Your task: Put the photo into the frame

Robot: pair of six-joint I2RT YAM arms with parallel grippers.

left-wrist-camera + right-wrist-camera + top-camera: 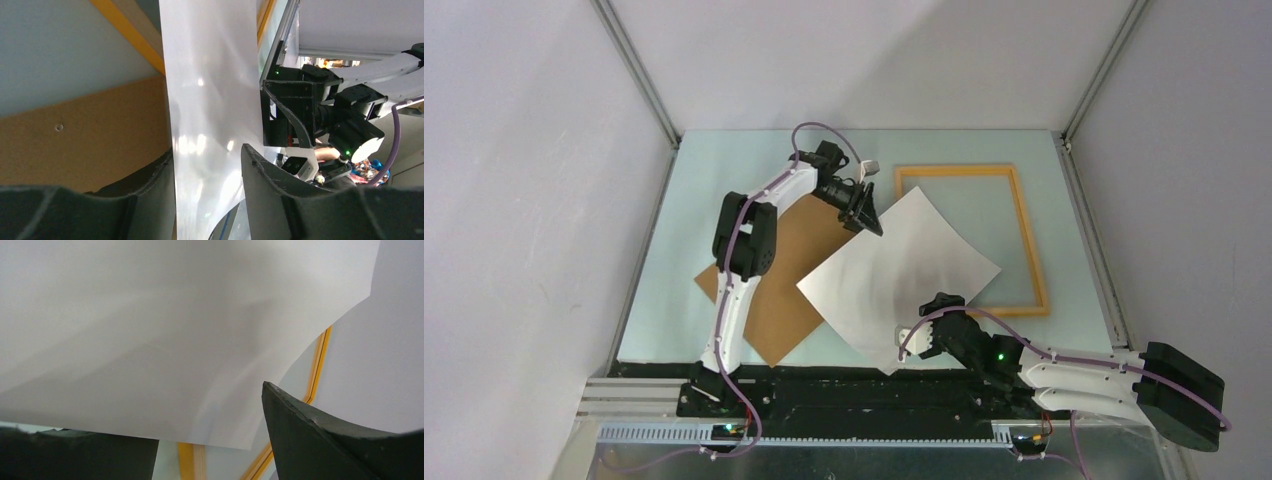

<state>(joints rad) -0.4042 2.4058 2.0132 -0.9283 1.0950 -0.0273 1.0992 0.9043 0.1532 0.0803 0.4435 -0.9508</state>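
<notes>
The photo (904, 265) is white back up, bowed and lifted, with one corner over the orange-yellow frame (1029, 240) at the back right. My left gripper (871, 222) is closing on the photo's far corner. In the left wrist view the photo (210, 75) runs between the fingers and covers the left one's inner side. My right gripper (911, 345) is at the photo's near corner. In the right wrist view its jaws stand apart (207, 412). The photo's edge (175, 330) lies over the left finger, with frame rails (317, 365) showing below.
A plain brown backing board (789, 290) lies on the teal table left of the photo, partly under it and under my left arm; it also shows in the left wrist view (85, 135). Grey walls and metal rails enclose the table.
</notes>
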